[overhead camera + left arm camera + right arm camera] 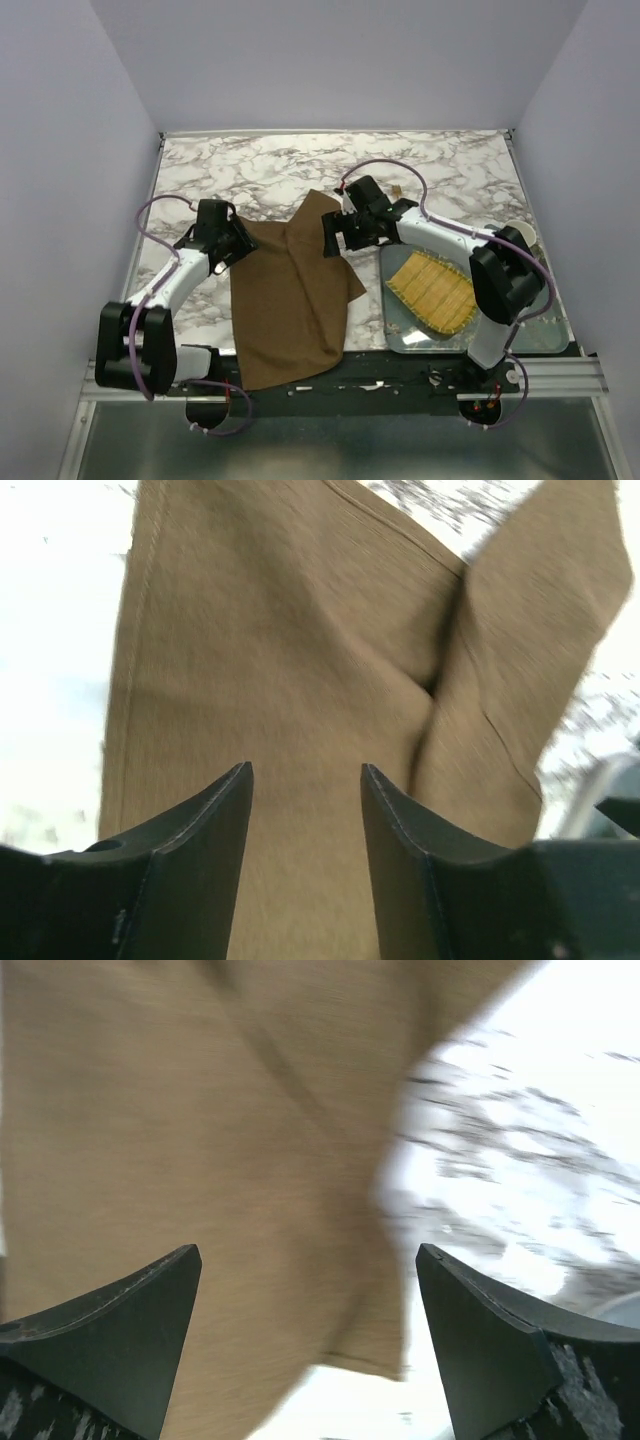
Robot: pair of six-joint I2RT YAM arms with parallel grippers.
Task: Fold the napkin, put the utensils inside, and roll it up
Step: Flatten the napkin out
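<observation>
You are looking at one shallow tray (403,328) sitting at the right near corner of the marble-patterned tabletop (260,170); it is showing a smooth, shiny, rectangular floor, and it is carrying a yellow woven mat (433,292) of thin ribbed slats, lying askew inside it; a white mug (522,236) is standing by the right edge just beyond the tray, mostly hiding behind the right arm, so you cannot tell what it is holding.

The napkin (290,300) is lying spread on the middle of the tabletop, its near end hanging over the near edge; it is a soft, matte, dark brown cloth with a fine weave and a stitched hem along its sides; its far edge is rising into two peaks, with a crease running down between them, and a flap on the right side is lying doubled over the rest.

The left tool (236,250) is hovering over the napkin's far left corner with its dark, wedge-shaped fingers standing apart and nothing between them; the right tool (330,238) is hovering over its right edge, nearer than the far peak, its fingers spreading wide and gripping nothing; in the right wrist view the cloth is blurring beneath them, beside bare marble.
</observation>
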